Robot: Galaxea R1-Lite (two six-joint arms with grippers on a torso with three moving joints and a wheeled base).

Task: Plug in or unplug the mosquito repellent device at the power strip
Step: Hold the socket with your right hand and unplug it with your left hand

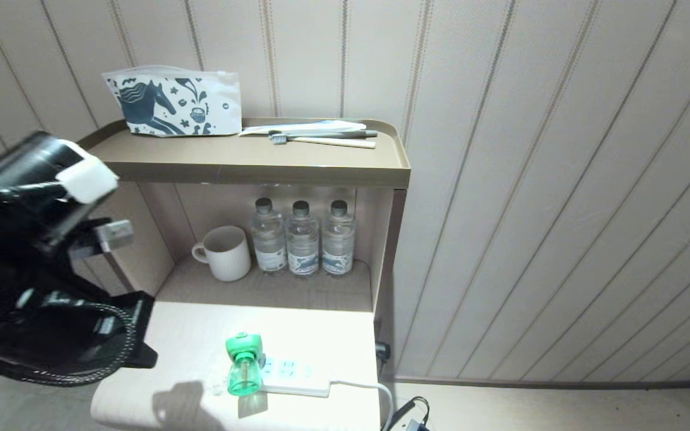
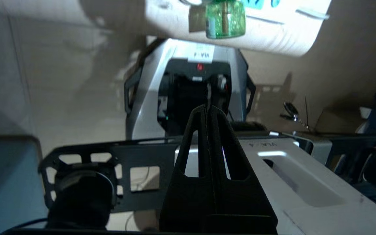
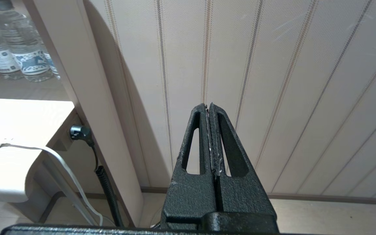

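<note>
The mosquito repellent device (image 1: 243,362) has a green head and a translucent green bottle. It lies at the left end of the white power strip (image 1: 297,374) on the low white table (image 1: 189,335), its head on the strip's end socket. My left arm (image 1: 39,263) hangs raised at the far left, well apart from the device. In the left wrist view my left gripper (image 2: 208,109) is shut and empty, aimed down at my own base, with the device's bottle (image 2: 225,19) far beyond it. My right gripper (image 3: 208,106) is shut, empty and faces the wall.
A white mug (image 1: 225,252) and three water bottles (image 1: 302,238) stand in the niche behind the table. A printed pouch (image 1: 174,103) and toothbrushes (image 1: 321,139) lie on the brown shelf above. The strip's white cord (image 1: 363,386) runs off the table's right side, by a black plug (image 1: 383,350).
</note>
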